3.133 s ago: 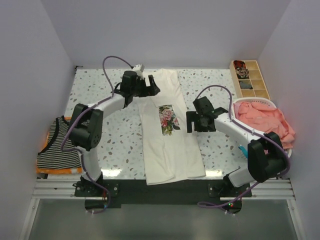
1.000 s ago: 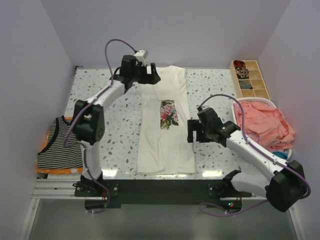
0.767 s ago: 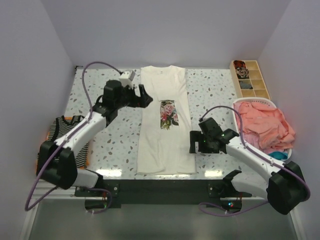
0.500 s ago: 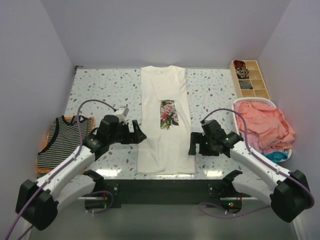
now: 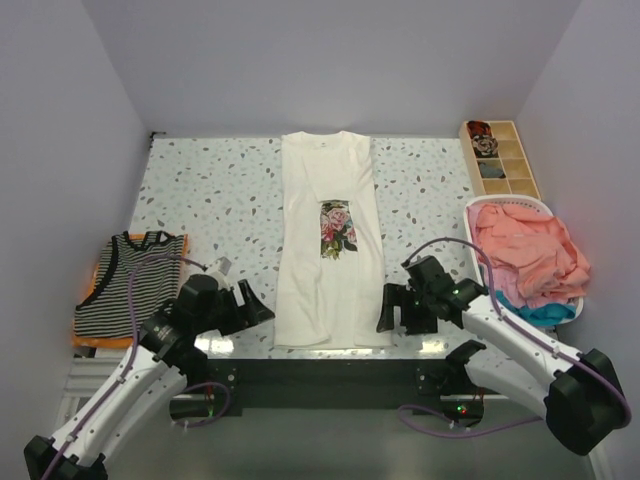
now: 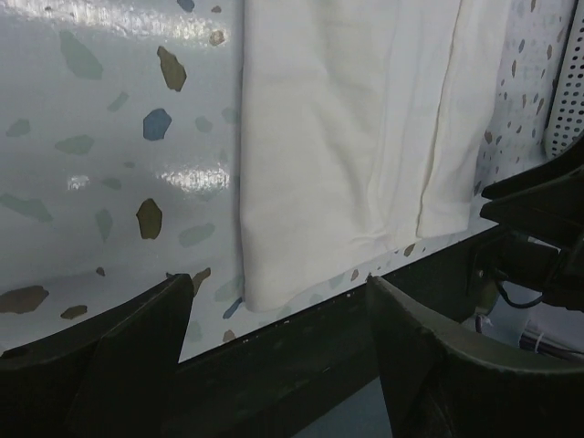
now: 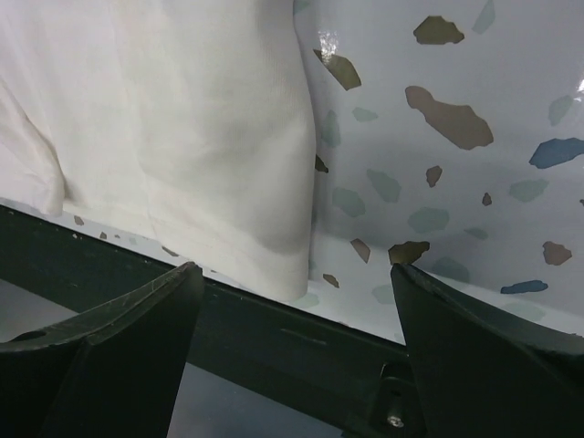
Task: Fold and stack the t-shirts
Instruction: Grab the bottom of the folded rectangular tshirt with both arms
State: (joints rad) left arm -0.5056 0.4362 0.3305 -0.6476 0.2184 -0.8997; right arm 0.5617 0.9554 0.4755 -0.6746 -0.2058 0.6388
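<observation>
Two pairs of fingers flank the near hem of the cream t-shirt (image 5: 330, 270), one pair at each corner. The shirt lies flat down the middle of the counter (image 5: 200, 190), folded into a long narrow strip. Its collar is at the far side, the rose print faces up, and the hem lies along the counter's near edge.

The left fingers (image 6: 109, 356) are spread wide and hold nothing. In the left wrist view the shirt's near left corner lies on the counter in the gap between them, with the folded-in layers showing farther along the hem. The right fingers (image 7: 109, 338) are also spread wide and empty, and the shirt's near right corner lies between them. From above, each pair sits just beside its own edge of the strip. Whether any fingertip touches the cloth cannot be told.

A striped tank top (image 5: 125, 285) rests at the counter's left side on top of an orange t-shirt (image 5: 100, 343). At the right, a coral-pink t-shirt (image 5: 525, 245) fills a white basket (image 5: 510, 203), with a bit of blue cloth (image 5: 550, 313) at its near side. A wooden tray (image 5: 500, 160) stands in the far right corner.
</observation>
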